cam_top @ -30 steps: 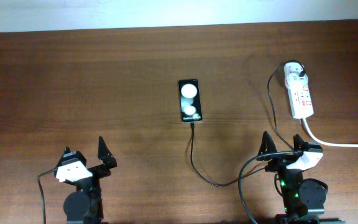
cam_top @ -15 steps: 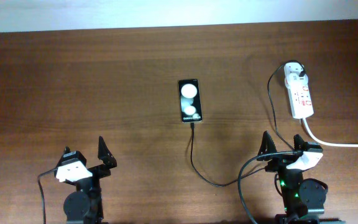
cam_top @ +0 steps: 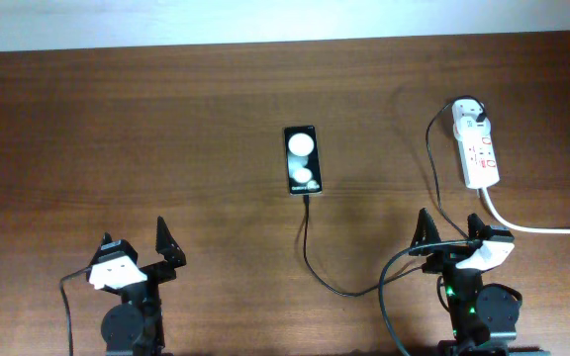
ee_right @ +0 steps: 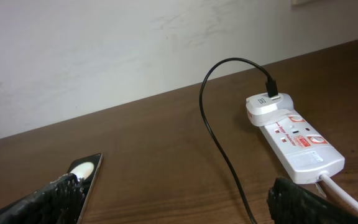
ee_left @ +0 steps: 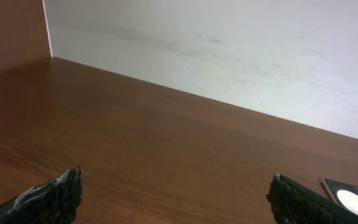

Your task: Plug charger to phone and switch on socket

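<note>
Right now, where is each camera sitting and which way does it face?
Overhead: above the table, looking straight down; left gripper and right gripper at the bottom edge.
Left wrist: behind the left gripper, facing the far wall; own fingertips at bottom corners.
Right wrist: behind the right gripper, facing socket and charger; fingertips likewise.
All three show the phone.

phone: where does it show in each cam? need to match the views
Overhead: the phone lies near the picture's centre, just right of the middle.
Left wrist: bottom right corner, cut off by the frame.
Right wrist: bottom left, seen at a slant.
Shared landmark: the white wall at the far side, in all three views.
</note>
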